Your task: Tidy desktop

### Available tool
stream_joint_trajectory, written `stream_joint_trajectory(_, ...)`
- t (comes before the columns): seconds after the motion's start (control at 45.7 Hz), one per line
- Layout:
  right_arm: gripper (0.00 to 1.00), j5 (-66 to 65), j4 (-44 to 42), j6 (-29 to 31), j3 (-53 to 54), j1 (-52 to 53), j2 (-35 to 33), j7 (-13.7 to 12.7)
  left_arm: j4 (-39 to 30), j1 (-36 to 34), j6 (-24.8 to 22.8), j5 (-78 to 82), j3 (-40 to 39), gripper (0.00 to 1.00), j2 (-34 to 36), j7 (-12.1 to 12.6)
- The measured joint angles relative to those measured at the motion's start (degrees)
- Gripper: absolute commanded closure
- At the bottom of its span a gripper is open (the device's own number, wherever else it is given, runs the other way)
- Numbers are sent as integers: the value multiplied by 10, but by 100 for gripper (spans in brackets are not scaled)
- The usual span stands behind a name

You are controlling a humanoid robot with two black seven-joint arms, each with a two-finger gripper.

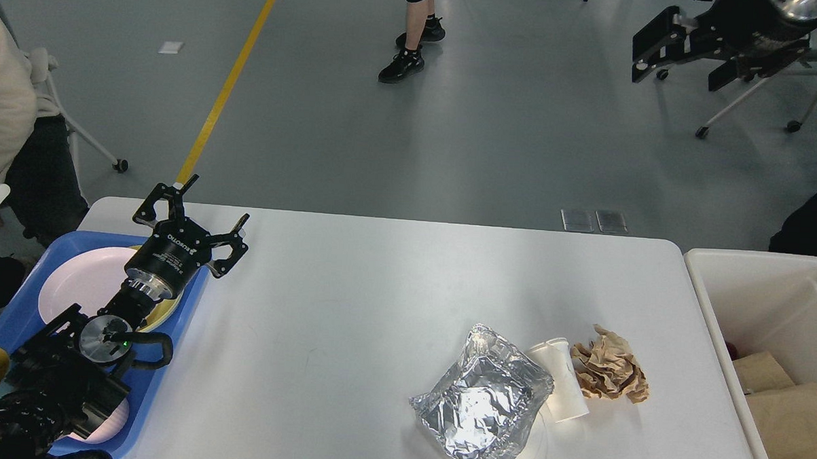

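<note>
The left gripper hangs released over the white rectangular surface; crumpled silver foil bag lies well to its right.

The right gripper, top right, cannot be read.

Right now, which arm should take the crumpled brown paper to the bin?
Right. The crumpled brown paper lies at the desktop's right side, next to the white bin. The left gripper hovers open by the blue tray, far across.

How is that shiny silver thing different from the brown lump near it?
The foil bag is silver, reflective and larger; the crumpled brown paper is dull and smaller. The foil bag lies flattish; the paper is balled up. Both are wrinkled and lie on the desktop, flanking a white cup.
</note>
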Motion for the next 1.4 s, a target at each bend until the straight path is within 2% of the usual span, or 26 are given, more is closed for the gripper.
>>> stream_joint_trajectory(0.175, 6, 5, 80, -8, 10, -32, 20, 0, 0, 0, 0, 0, 0, 3, 0, 0)
stream_joint_trajectory(0.416, 6, 10, 86, -27, 21, -159, 44, 0, 0, 0, 0, 0, 0, 3, 0, 0)
stream_joint_trajectory(0.788, 5, 25, 68, -190, 25, -347, 47, 1, 0, 0, 0, 0, 0, 3, 0, 0)
stream_joint_trajectory(1.051, 6, 27, 44, -252, 30, -409, 40, 1, 0, 0, 0, 0, 0, 3, 0, 0)
stream_joint_trajectory(1.161, 11, 37, 38, -265, 32, -424, 35, 1, 0, 0, 0, 0, 0, 3, 0, 0)
stream_joint_trajectory(1.205, 16, 44, 35, -270, 32, -428, 32, 1, 0, 0, 0, 0, 0, 3, 0, 0)
stream_joint_trajectory(1.292, 32, 58, 33, -280, 31, -435, 27, 1, 0, 0, 0, 0, 0, 3, 0, 0)
stream_joint_trajectory(1.402, 62, 66, 32, -286, 29, -439, 19, 0, 0, 0, 0, 0, 0, 3, 0, 0)
